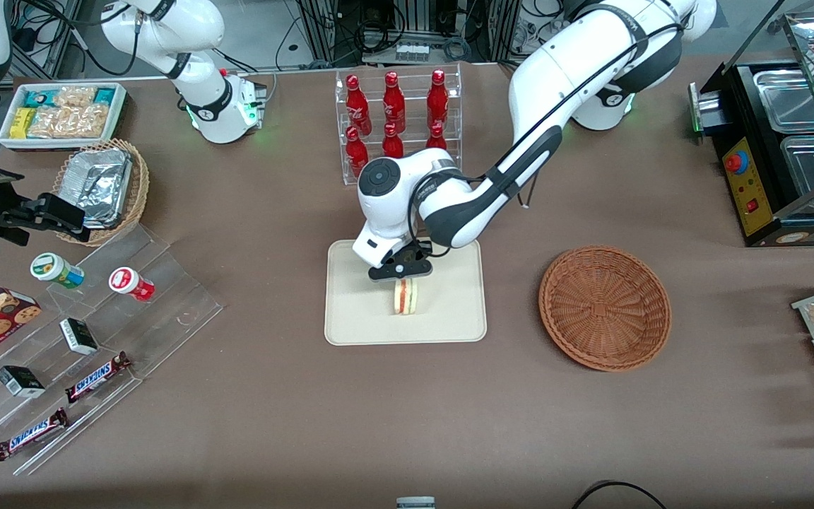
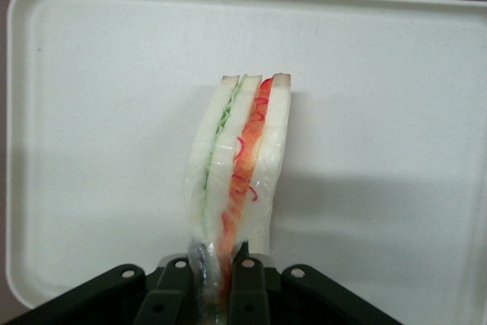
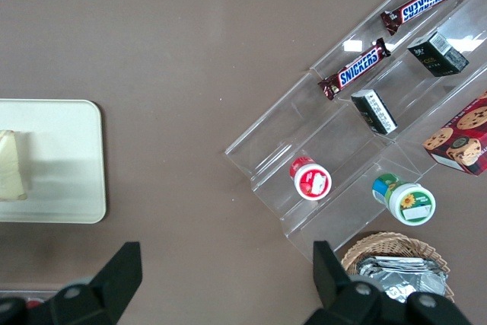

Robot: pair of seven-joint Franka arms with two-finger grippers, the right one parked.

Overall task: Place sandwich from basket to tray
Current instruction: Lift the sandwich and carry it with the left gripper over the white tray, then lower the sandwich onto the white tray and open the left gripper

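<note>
On the tray (image 1: 354, 311), near its middle, we see the sandwich (image 1: 405, 296) standing on edge. Our gripper (image 1: 401, 271) pinches it between both fingers (image 2: 247, 279). Toward the working arm's end of the worktop (image 1: 407, 424) lies the basket (image 1: 605, 307).

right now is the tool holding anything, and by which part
Yes. The tool is shut on the sandwich, pinching one narrow end of the wedge across its bread faces, over the tray.

Left arm reaching from its base down toward the middle of the bench, elbow bent, wrist pointing downward, tool (image 1: 403, 277) low above the tray (image 1: 350, 311), its two fingers (image 2: 247, 279) clamped on the sandwich (image 1: 405, 297)
</note>
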